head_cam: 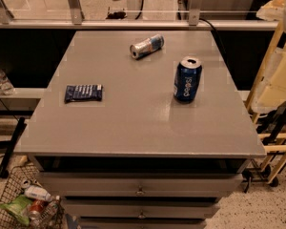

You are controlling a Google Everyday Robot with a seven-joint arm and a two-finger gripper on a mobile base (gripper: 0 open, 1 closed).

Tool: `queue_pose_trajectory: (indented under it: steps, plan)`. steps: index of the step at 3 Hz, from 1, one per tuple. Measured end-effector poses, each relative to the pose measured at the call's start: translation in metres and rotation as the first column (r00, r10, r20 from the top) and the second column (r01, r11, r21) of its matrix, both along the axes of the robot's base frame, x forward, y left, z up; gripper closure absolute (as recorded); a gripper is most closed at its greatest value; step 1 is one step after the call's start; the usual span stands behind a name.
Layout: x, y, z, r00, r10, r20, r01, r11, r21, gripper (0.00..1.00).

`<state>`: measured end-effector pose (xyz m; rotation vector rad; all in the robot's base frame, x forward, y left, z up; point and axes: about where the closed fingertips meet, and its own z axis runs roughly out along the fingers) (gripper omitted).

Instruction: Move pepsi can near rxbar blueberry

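Note:
The pepsi can [187, 79] stands upright on the right part of the grey table [133, 123], dark blue with white lettering and a silver top. The rxbar blueberry [83, 93] lies flat near the table's left edge, a dark blue wrapper with small white print. The two are far apart, with bare tabletop between them. The gripper is partly in view at the upper right.
A slim silver-and-blue can [147, 46] lies on its side at the back middle of the table. A wire basket [24, 205] with bottles and trash sits on the floor at lower left. A wooden frame on wheels [271, 104] stands right of the table. Drawers [140, 191] face front.

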<state>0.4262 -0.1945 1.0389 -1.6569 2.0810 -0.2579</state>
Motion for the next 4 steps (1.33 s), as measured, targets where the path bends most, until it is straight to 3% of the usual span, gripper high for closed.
queue_pose_trajectory:
  steps: [1,2,3,4]
  plan:
    - [0.000,0.000,0.000,1.0000,0.000,0.000,0.000,1.000,0.000,0.00]
    - [0.008,-0.004,-0.007,0.9996,-0.026,0.010,0.025,0.996,0.088,0.00]
    - [0.045,-0.016,-0.050,0.9920,-0.127,0.003,0.117,0.923,0.368,0.00]
    - [0.070,-0.016,-0.068,0.9843,-0.176,0.017,0.144,0.858,0.493,0.00]
